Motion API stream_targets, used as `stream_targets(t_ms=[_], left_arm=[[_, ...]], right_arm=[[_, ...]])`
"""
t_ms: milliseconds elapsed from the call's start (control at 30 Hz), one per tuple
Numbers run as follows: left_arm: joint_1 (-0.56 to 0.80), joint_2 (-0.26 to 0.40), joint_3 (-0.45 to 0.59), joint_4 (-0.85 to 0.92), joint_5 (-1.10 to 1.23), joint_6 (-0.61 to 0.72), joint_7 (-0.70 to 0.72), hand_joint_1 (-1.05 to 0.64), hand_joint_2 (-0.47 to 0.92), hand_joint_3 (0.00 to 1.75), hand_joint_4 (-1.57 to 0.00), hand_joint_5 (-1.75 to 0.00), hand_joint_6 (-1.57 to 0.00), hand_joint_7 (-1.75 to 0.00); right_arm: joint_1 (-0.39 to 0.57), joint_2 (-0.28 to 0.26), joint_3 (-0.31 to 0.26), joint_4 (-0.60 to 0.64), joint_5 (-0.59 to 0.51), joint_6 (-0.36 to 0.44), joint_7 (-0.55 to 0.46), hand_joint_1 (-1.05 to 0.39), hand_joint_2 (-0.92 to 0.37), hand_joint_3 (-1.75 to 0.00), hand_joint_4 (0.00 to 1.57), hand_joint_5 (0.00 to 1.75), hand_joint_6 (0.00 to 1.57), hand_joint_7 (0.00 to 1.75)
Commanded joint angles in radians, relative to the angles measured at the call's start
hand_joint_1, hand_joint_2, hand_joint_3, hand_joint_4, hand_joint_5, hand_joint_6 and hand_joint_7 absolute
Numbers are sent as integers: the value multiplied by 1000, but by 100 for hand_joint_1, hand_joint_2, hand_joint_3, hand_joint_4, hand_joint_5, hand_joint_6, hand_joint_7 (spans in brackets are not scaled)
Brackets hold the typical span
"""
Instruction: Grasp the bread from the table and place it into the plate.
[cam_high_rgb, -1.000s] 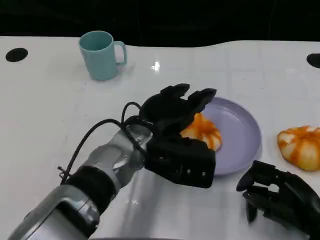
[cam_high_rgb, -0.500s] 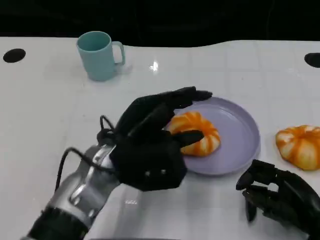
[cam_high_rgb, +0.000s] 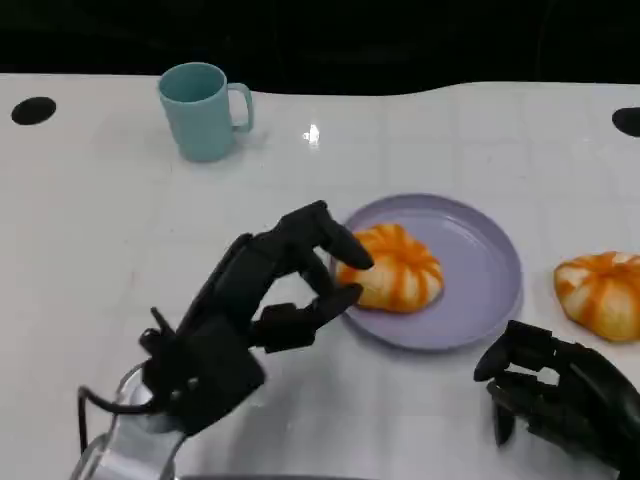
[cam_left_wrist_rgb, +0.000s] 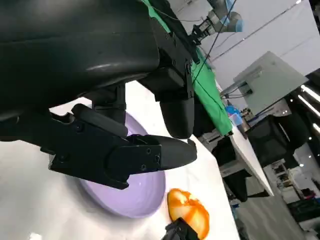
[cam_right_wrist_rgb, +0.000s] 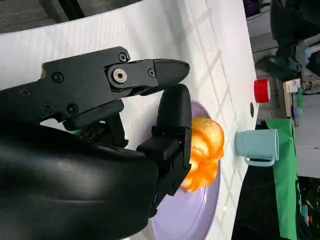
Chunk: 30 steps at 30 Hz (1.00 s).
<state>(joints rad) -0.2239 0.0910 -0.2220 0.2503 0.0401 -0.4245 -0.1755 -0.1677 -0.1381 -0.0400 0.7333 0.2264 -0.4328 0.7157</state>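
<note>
Head view: round bread (cam_high_rgb: 395, 268) flat on plate (cam_high_rgb: 480, 270)

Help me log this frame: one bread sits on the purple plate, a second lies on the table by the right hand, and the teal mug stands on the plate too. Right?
Not quite. The teal mug stands on the white table, well apart from the purple plate, as the head view shows. The rest holds: one bread sits on the plate, a second bread lies on the table by the right hand.

No readable txt, labels, brands or nos. on anything in view.
</note>
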Motion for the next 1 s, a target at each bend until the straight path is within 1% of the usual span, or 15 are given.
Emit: stream_targets(t_ms=[33, 67, 133, 267, 333, 400, 600, 1000], left_arm=[[92, 18, 52, -70, -140, 19, -98, -43, 89, 67, -55, -161, -50, -140], [107, 19, 59, -82, -149, 25, -105, -42, 83, 80, -56, -163, -50, -144], [138, 22, 72, -101, -159, 29, -117, -42, 77, 92, -57, -165, -51, -147], [183, 13, 93, -116, -195, 36, -140, -46, 71, 99, -58, -168, -51, -152], [213, -3, 107, -134, -278, 91, -174, -48, 67, 102, -58, -170, -53, -151], [235, -20, 119, -142, -359, 136, -216, -48, 66, 103, -59, -172, -54, -148], [266, -52, 148, -121, -431, 142, -295, -50, 66, 98, -62, -175, -54, -151], [266, -72, 171, -119, -422, 150, -321, -50, 67, 97, -62, -175, -53, -153]], right_arm=[[22, -15, -1, 17, -8, 22, 9, -53, -92, -27, 67, 175, 65, 141], [21, -15, -3, 18, -4, 24, 13, -52, -92, -28, 66, 175, 64, 140], [20, -14, -4, 21, -2, 24, 17, -52, -92, -28, 66, 175, 64, 140], [17, -15, -9, 28, 0, 28, 22, -52, -92, -27, 66, 175, 64, 140], [15, -15, -9, 34, -3, 19, 27, -52, -92, -28, 66, 175, 64, 140], [15, -15, -11, 33, -1, 16, 32, -52, -92, -28, 66, 175, 64, 140], [16, -15, -12, 33, -3, 16, 37, -51, -92, -28, 66, 175, 64, 140], [16, -14, -16, 34, -5, 16, 39, -50, -92, -28, 66, 175, 64, 139]])
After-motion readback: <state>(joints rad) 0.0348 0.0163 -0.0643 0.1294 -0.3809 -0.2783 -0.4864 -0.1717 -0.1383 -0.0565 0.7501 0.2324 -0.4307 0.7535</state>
